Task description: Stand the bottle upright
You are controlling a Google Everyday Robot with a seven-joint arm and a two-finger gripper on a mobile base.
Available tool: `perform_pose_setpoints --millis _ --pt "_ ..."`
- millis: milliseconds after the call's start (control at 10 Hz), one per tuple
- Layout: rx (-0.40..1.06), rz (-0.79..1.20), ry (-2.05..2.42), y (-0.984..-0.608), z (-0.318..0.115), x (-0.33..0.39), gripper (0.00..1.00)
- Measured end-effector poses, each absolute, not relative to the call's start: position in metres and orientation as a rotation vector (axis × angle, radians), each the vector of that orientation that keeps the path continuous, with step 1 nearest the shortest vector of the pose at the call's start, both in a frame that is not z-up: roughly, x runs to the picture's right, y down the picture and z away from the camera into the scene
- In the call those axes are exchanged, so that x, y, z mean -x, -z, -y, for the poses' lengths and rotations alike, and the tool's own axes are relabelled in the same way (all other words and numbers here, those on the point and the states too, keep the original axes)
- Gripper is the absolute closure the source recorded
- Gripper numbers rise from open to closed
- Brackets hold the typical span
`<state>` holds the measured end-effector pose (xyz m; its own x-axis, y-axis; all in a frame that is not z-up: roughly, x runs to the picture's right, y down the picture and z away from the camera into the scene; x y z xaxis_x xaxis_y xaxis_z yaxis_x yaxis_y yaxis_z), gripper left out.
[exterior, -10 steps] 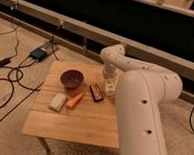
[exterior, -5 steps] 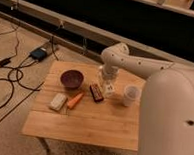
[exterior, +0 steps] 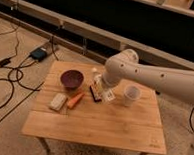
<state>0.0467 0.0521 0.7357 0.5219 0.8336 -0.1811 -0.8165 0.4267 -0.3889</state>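
The bottle (exterior: 98,84) is small and whitish, with its cap end pointing up and to the left. It leans at a tilt over the middle of the wooden table (exterior: 102,125), between the purple bowl and the clear cup. My gripper (exterior: 106,92) is at the bottle's lower part, reaching down from the white arm (exterior: 141,75) that comes in from the right. The gripper and arm hide the bottle's base, so I cannot tell whether it rests on the table.
A purple bowl (exterior: 71,79) stands at the back left. A clear cup (exterior: 131,95) stands right of the gripper. A dark flat item (exterior: 94,94), an orange object (exterior: 76,99) and a pale block (exterior: 58,101) lie left of it. Cables and a box (exterior: 38,53) lie on the floor.
The large arm segment that filled the lower right has swung out of the foreground, uncovering the cup and the table's right side. The gripper has stayed at the bottle.
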Motion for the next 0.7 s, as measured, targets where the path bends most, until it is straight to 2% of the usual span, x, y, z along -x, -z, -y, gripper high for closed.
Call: perform_pose_setpoints --millis 300,700 --pt "0.494 0.16 -1.065 -0.719 -0.074 -0.052 0.8" --pt "0.515 0.187 -1.091 -0.717 -0.08 -0.055 0.8"
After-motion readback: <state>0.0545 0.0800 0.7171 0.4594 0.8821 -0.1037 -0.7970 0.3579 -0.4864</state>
